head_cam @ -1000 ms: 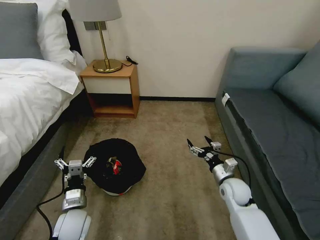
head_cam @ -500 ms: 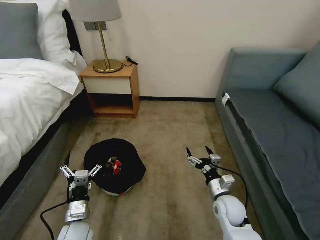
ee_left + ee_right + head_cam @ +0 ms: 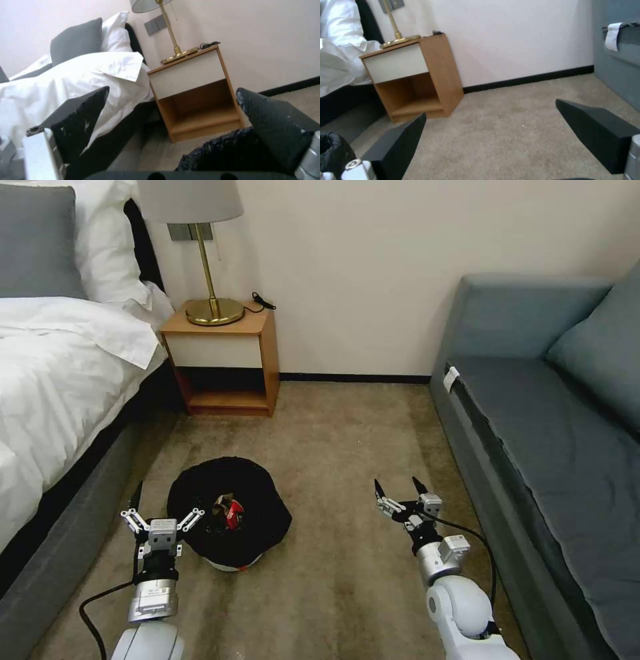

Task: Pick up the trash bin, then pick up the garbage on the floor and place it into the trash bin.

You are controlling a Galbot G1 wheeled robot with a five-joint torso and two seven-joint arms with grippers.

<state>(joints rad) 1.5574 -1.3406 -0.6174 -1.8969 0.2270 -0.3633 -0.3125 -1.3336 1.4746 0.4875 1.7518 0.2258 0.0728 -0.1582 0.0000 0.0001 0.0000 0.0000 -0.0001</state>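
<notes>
You can see both arms have pulled back toward the robot. The left tool [image 3: 162,508] is spread just beside the bin [image 3: 230,511], which stands on the floor [image 3: 347,580] with garbage [image 3: 229,511] inside. The right tool [image 3: 402,492] is spread too, well apart. The task looks nearly finished.

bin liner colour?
Black, crinkled plastic over the trash bin rim, with a whitish base showing beneath. Clearest in the head view.

black-lined trash bin [image 3: 257,500], tan carpet [image 3: 347,447]
</notes>
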